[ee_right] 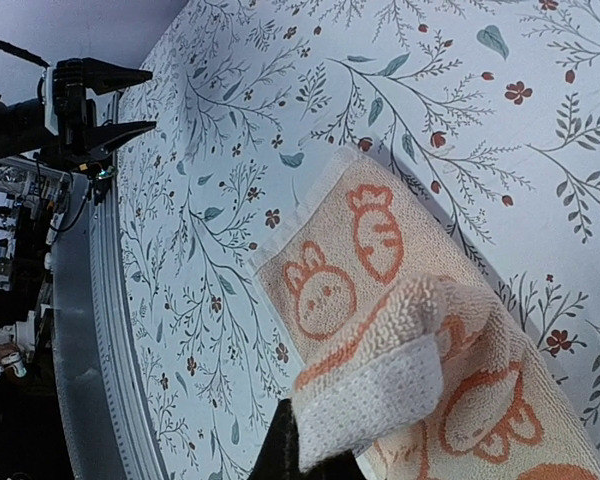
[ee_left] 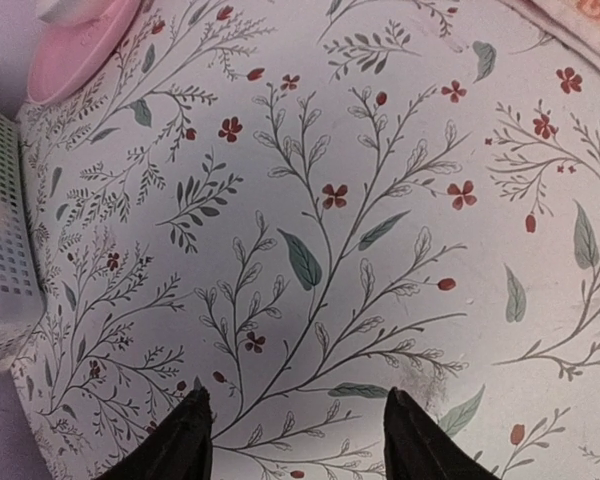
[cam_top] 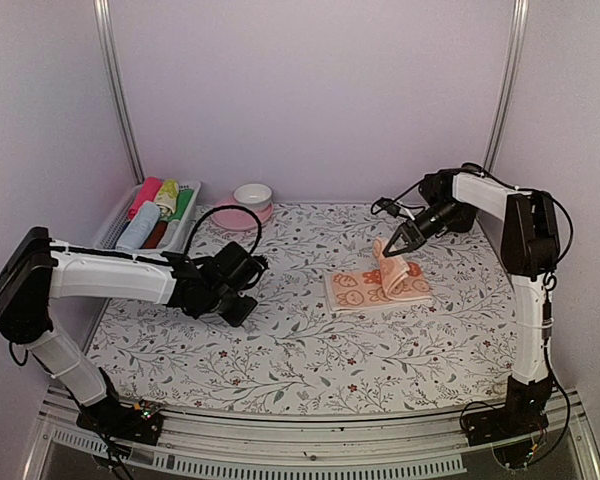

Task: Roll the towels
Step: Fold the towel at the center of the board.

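No readable text or labels appear anywhere.

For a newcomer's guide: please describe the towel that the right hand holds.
Look at the right half of the floral table sheet. A peach towel with orange rabbit and carrot prints lies there, one end pinched up by the right hand. No other towel lies on the sheet.

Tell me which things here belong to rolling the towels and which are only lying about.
For the job:
peach towel, one corner lifted
right gripper, shut on that corner
left gripper, open and empty

Lying about:
white basket of coloured rolls
pink plate
white bowl on the plate
floral sheet
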Motion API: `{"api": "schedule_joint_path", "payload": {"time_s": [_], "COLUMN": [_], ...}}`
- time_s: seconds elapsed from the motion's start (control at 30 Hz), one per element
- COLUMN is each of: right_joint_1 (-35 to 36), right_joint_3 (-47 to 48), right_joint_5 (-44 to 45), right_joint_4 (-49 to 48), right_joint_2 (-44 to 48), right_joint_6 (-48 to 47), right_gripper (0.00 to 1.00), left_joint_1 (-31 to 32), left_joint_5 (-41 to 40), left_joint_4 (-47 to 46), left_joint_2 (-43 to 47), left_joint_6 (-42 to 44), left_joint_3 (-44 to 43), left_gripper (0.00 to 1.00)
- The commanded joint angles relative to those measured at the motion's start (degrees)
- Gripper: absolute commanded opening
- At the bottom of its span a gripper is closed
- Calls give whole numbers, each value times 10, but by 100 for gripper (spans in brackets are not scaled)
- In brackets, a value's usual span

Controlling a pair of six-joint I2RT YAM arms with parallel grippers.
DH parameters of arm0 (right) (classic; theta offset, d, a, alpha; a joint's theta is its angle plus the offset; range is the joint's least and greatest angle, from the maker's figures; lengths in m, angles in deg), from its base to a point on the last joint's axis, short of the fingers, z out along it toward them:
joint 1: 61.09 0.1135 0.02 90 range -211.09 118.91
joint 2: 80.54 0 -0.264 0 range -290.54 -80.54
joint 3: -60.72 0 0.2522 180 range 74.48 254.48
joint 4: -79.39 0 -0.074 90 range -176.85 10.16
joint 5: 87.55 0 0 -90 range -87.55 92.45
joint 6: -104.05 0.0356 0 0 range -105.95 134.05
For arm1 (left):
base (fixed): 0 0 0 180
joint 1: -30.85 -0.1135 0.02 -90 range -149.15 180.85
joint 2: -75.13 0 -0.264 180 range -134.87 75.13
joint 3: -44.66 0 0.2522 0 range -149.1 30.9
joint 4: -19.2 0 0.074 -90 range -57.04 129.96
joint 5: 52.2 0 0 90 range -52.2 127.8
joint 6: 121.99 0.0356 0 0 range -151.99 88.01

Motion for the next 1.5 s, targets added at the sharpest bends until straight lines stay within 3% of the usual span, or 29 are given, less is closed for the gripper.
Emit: {"api": "schedule_joint_path", "payload": {"time_s": [0.0,0.53,1.47], "right_joint_1": [16,42,91], "right_joint_3": [14,18,18], "right_joint_5": [-26,-36,-32], "right_joint_4": [8,9,-106], "right_joint_2": [-21,-50,-88], "right_joint_6": [-5,-17,59], "right_gripper": [2,2,6], "left_joint_1": [7,9,9], "left_joint_5": [8,15,29], "left_joint_4": [-10,-15,-25], "left_joint_2": [-5,-14,-40], "left_joint_6": [-7,-11,-14], "left_joint_3": [-2,1,-9], "left_gripper": [58,59,61]}}
